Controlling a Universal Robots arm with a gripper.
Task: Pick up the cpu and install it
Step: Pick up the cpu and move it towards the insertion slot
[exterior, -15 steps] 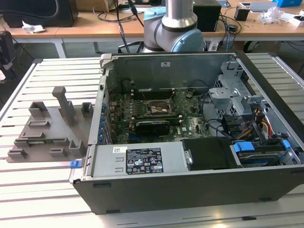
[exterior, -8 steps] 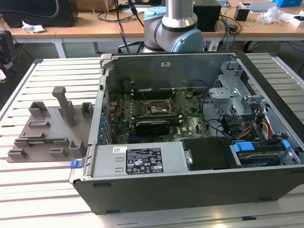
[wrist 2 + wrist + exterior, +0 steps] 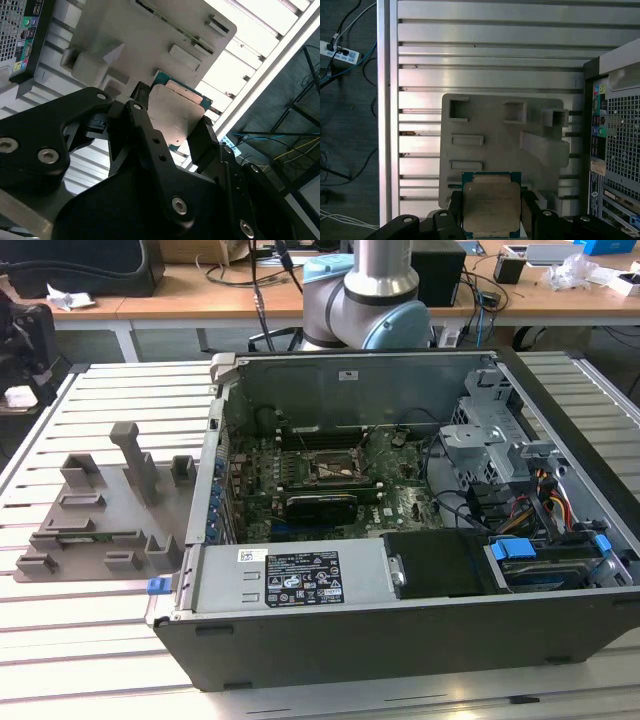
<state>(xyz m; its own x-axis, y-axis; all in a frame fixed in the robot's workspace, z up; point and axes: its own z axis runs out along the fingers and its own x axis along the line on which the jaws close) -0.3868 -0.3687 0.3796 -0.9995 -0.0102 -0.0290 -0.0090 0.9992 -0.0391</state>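
The cpu (image 3: 491,205) is a flat square chip with a pale silver top and a green rim. It sits between the two black fingers (image 3: 530,211) of my gripper (image 3: 491,212), which is shut on its opposite edges. In the second wrist view the cpu (image 3: 175,116) hangs in the gripper (image 3: 174,119), apart from the grey fixture plate (image 3: 145,40) behind it. The open computer case (image 3: 400,500) lies on the slatted table, with the dark socket frame (image 3: 335,468) in the middle of its motherboard.
The grey fixture plate (image 3: 100,510) with raised blocks lies on the exterior view's left of the case. The case's rear port panel (image 3: 615,150) stands close beside the fixture plate (image 3: 495,135). The table edge (image 3: 387,125) and floor cables (image 3: 340,50) lie beyond it.
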